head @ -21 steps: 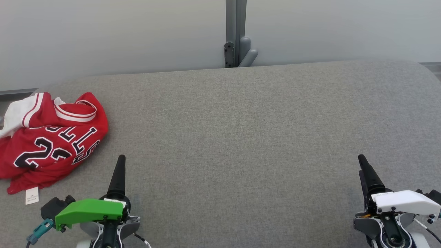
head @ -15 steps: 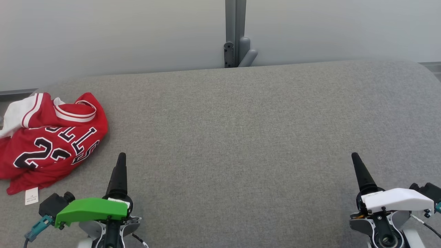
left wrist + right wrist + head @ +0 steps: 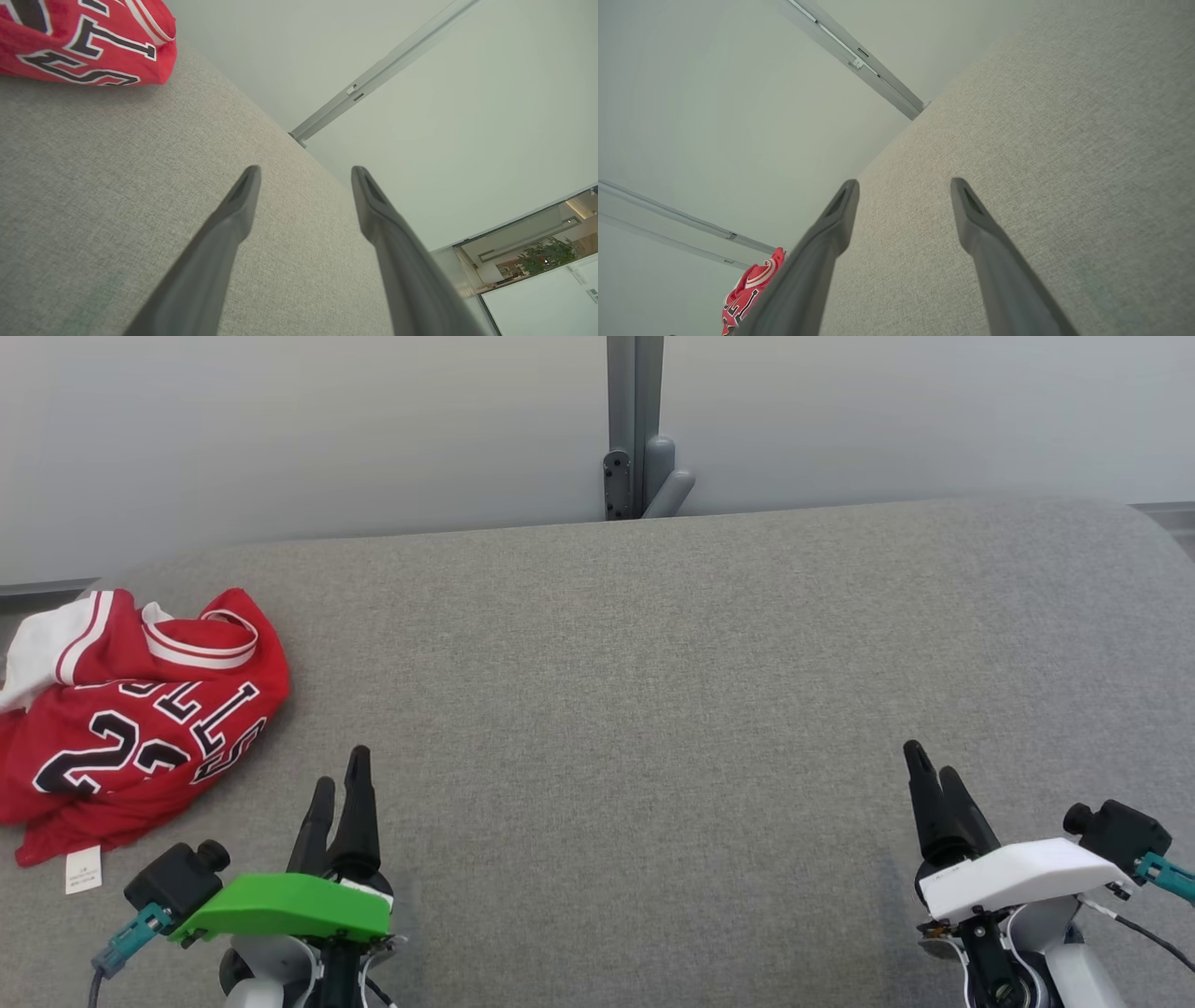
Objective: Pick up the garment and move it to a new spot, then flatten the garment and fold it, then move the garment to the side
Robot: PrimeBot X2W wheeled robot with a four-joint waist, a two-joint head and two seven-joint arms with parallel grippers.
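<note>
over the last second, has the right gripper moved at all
Yes. The right gripper has slid toward the robot's left, nearer the grey post at the back, which barely shifted in the head view, and it has rolled slightly.

Broad grey tabletop stretches open between the left gripper and the right gripper, with room to sweep across. The crumpled red garment heaps up at the left edge, near the left gripper. Behind, the wall and its grey post close off the back.
</note>
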